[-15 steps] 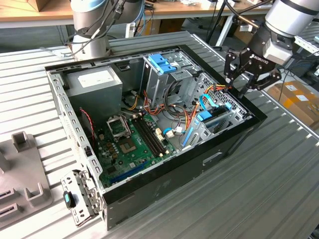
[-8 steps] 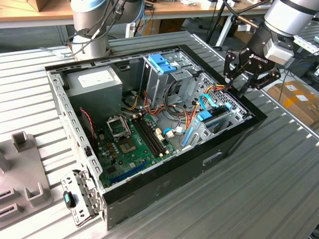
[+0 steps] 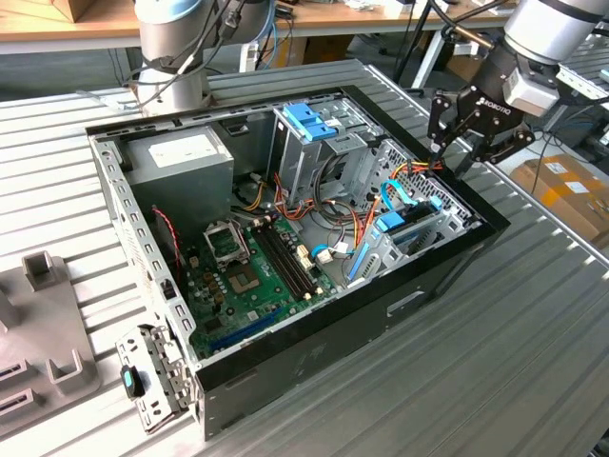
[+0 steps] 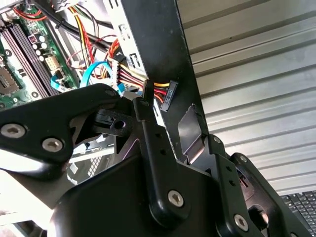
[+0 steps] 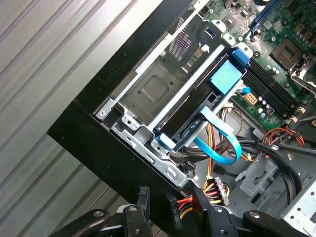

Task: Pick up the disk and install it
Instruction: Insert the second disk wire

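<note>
Disk (image 5: 195, 106) with its light-blue rails sits in the drive cage just below the tool (image 3: 463, 143), which hangs over the case's black rim (image 5: 106, 143) with fingers (image 4: 148, 133) spread, pinching nothing. Risk as I judge it — a fingertip is close to the loose power connector (image 4: 167, 95) and could snag the red-yellow wire bundle (image 5: 210, 190), or strike the rim on any descent.

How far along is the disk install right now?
Done: the disk looks seated in its bay. In hand: nothing; the open gripper straddles a loose power connector at the case edge. Left: that connector hangs unplugged.
</note>
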You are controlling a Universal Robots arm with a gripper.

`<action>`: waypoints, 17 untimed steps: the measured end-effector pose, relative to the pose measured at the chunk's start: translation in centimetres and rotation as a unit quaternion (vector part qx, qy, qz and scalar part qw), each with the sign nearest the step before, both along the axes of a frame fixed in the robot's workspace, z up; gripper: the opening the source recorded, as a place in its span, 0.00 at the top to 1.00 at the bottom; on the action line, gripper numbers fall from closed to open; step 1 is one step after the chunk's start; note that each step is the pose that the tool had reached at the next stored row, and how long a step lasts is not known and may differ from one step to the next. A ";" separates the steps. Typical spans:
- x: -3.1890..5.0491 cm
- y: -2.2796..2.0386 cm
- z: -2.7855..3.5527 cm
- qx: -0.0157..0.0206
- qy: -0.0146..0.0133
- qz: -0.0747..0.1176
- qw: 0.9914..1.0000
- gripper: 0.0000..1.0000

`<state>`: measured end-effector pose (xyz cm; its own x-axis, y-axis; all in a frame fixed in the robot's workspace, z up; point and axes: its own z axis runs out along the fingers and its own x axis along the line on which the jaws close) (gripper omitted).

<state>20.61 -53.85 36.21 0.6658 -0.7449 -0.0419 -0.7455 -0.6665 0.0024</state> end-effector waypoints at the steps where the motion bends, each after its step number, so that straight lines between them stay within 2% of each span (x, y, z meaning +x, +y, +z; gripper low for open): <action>1: 0.04 0.01 0.00 0.000 0.000 0.007 1.000 0.52; 4: 0.15 0.02 -0.03 0.000 0.000 0.038 0.999 0.52; 6: 0.23 0.04 -0.03 0.000 0.000 0.048 0.999 0.52; 14: 0.43 0.07 -0.03 0.000 0.000 0.053 0.999 0.52; 17: 0.45 0.26 -0.03 0.000 0.000 0.053 0.999 0.52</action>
